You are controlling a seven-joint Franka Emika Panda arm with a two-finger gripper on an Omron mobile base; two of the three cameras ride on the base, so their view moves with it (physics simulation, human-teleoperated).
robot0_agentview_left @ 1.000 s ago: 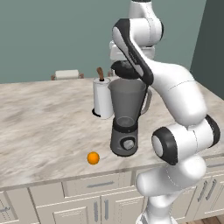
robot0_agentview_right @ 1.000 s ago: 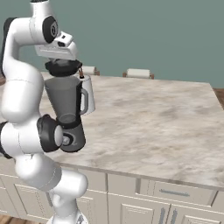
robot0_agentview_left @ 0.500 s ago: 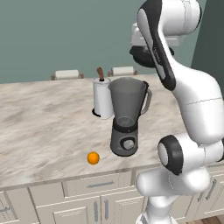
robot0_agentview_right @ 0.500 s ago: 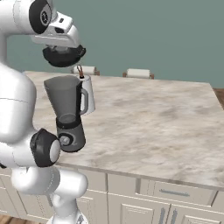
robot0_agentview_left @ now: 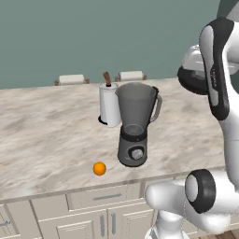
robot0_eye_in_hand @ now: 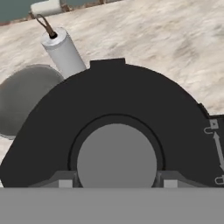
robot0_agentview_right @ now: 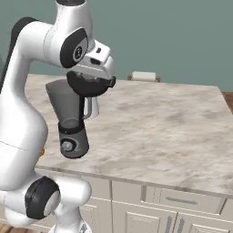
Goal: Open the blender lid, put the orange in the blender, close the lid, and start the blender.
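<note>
One blender lid (flat, knob up) sits clamped in the jaws beside the upright, open-topped blender.

Flanking base views, shared counter

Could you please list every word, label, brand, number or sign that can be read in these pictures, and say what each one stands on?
Faint 'FRANKA' on the robot arm's dark stripe, and small arrow and lock symbols on the gripper.
The blender, its knob panel, the blender lid, the orange, the paper-towel roll and the counter carry no lettering.
</note>
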